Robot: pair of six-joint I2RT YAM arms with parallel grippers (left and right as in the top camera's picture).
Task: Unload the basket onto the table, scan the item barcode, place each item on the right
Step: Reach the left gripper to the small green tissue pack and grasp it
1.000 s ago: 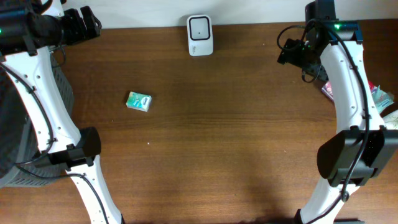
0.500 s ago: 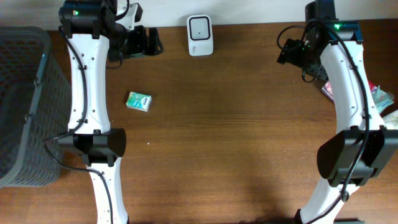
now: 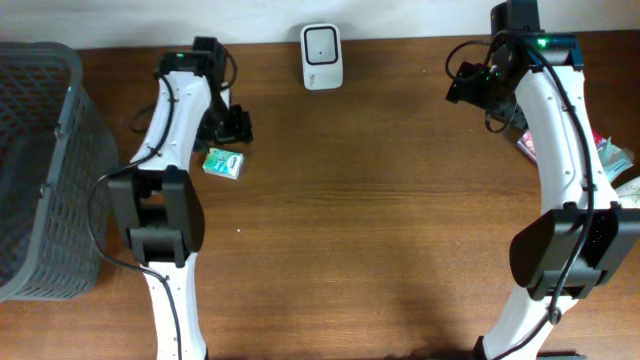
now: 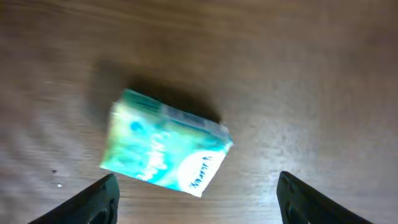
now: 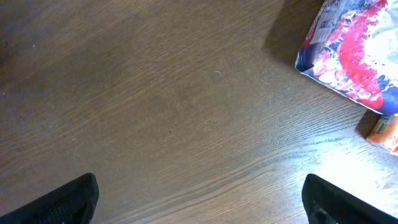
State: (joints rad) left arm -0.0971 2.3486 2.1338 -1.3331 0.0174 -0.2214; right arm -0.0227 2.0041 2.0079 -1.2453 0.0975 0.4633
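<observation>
Hovering left claw (image 4: 198,202) above teal box (image 4: 166,152)

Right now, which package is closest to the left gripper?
The teal box, alone on the left side, directly under the open left gripper. The red-and-blue pack lies far off at the right edge.

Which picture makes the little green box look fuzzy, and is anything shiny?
Left wrist view: the green box is smeared and soft, with a dark shadow along its upper edge. Overhead view: it looks sharper, only small. Right wrist view: bright glare on the table at lower right.
</observation>
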